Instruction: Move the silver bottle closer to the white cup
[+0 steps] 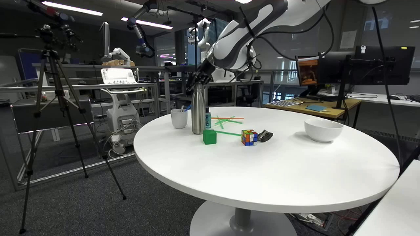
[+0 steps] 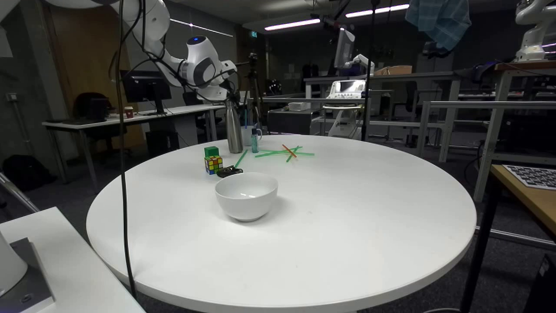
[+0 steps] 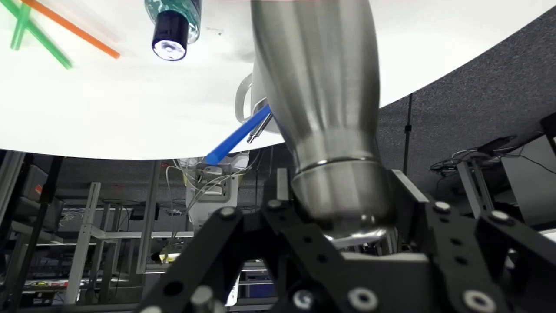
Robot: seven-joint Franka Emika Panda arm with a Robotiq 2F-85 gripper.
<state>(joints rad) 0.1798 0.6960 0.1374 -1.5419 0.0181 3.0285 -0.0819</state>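
Both exterior views look slightly down across the desk (image 1: 272,177), sharing its top; in an exterior view the bowl (image 2: 246,202) stands near the lens, below centre; the upside-down wrist view looks close along the silver bottle (image 3: 323,108).

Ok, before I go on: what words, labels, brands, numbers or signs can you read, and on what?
None can be read.
Small teal bottle: dark marks, too small.
Paper sheet: too blurred.
Yellow monitor label: too small.
Keyboard: key markings too small.
Green sign: too small.
Silver bottle, white cup: no lettering visible.
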